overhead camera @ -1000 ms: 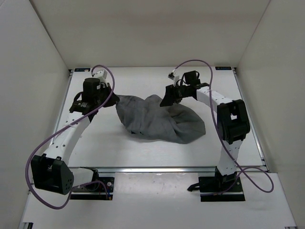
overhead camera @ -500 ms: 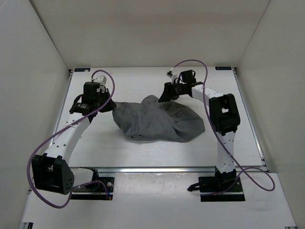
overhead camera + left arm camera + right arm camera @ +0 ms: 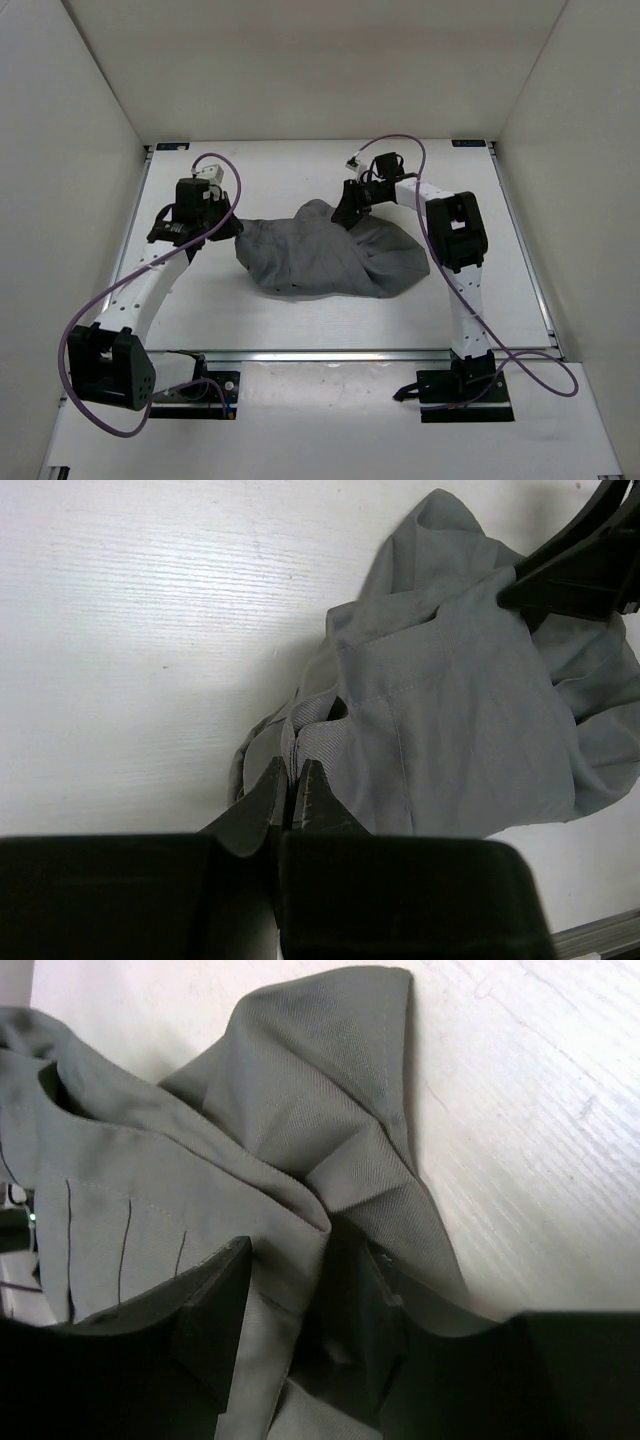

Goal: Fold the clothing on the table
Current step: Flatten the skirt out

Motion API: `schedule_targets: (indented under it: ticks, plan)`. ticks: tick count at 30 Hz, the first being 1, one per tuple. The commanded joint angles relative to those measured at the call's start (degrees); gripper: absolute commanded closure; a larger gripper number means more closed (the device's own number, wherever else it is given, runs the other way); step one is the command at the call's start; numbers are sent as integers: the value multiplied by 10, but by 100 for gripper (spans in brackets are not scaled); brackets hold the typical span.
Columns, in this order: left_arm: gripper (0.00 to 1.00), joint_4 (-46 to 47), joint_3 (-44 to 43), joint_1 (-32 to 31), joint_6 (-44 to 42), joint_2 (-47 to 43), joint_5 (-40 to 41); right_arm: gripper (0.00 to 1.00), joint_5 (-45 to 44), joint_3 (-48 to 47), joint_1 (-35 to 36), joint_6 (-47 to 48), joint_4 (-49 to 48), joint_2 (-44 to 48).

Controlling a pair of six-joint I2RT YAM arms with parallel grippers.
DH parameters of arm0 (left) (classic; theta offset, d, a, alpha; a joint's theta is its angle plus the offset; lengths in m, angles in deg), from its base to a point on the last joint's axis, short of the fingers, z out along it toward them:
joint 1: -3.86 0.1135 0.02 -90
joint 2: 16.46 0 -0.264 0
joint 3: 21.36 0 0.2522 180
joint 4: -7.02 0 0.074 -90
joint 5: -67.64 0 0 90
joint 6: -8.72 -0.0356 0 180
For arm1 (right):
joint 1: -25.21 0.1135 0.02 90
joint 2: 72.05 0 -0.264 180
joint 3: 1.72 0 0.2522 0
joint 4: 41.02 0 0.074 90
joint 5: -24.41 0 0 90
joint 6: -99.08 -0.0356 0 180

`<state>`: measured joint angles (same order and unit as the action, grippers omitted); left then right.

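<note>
Grey fabric, dark and rumpled, makes up the clothing (image 3: 335,258). It lies in a loose heap about the middle of the white surface (image 3: 290,170), between the two arms. It is bunched rather than spread flat, with a rounded mass toward the right, a raised peak at the far edge and a drawn-out corner pointing left.

The left arm (image 3: 140,290) bends in from the left side, and the left jaws meet that drawn-out corner. In the left wrist view they are closed almost tip to tip, well above the surface, with a thin ribbed edge of the clothing nipped between them. Stitched seams run away from the pinch across a flatter panel of cloth.

The right arm (image 3: 455,235) reaches inward from the right, and the right jaws sit at the raised peak on the far side of the heap. The right wrist view shows them partway apart, with one finger (image 3: 215,1300) on each side of a thick ridge of cloth that fills only part of the gap. They are still closing on that fold and do not grip it yet. Beyond the ridge, a pointed flap of the clothing lies on the bare surface.
</note>
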<state>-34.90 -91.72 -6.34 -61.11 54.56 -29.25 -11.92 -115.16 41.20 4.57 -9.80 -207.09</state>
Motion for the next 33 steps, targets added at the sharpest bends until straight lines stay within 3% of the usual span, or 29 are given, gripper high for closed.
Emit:
schedule_targets:
  ticks: [1,4,6,13,18,25,33]
  plan:
    - [100,14,14,4,-4,-23,-13,70,37,-23,-1,-6,0,-5]
    - [100,14,14,12,-7,-22,-15,94,41,-45,-1,8,27,2]
    - [100,14,11,14,-10,-20,-13,100,26,-41,-6,19,40,31]
    - [100,7,-134,26,-28,9,16,100,-68,-30,-42,40,85,227]
    - [100,5,-250,28,-29,-6,38,100,-135,10,-84,64,70,430]
    - [100,100,-228,7,-5,-143,19,100,-109,124,-155,11,4,676]
    - [100,142,-251,0,19,-189,-11,100,-28,118,-193,-34,-11,736]
